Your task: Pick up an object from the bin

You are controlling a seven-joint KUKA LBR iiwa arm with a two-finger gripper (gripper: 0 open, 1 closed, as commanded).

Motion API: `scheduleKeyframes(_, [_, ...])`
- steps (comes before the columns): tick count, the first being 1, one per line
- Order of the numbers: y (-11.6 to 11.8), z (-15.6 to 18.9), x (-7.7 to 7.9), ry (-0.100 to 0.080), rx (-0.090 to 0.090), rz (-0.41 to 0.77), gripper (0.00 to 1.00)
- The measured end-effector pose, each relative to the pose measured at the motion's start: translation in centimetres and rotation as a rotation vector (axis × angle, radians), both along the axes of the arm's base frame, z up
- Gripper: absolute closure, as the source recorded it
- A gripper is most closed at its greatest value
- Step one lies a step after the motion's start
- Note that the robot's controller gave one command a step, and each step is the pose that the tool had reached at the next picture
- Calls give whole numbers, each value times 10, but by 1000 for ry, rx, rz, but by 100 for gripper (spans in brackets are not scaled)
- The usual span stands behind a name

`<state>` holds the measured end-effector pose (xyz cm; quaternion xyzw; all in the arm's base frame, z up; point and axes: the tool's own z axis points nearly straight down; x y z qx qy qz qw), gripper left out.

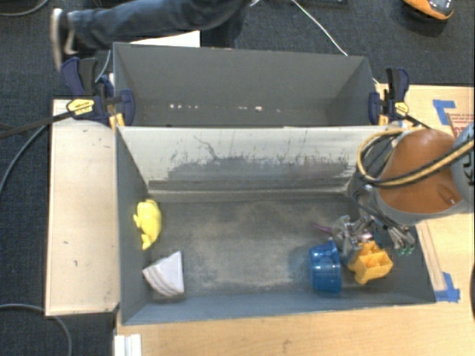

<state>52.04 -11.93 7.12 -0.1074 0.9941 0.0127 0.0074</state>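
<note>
Blue cup (325, 268) just beside claw (350, 237)

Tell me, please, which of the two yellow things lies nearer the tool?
The orange-yellow block at lower right, just below the tool; the other yellow toy lies by the left wall.

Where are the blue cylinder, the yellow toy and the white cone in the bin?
blue cylinder (325, 268), camera view, on its rounded side wall.
yellow toy (148, 223), camera view, on the middle of its body.
white cone (167, 275), camera view, on its broad pale face.
</note>
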Motion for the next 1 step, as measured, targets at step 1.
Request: scheduleKeyframes(1, [-2, 46, -4, 7, -4, -33, 100])
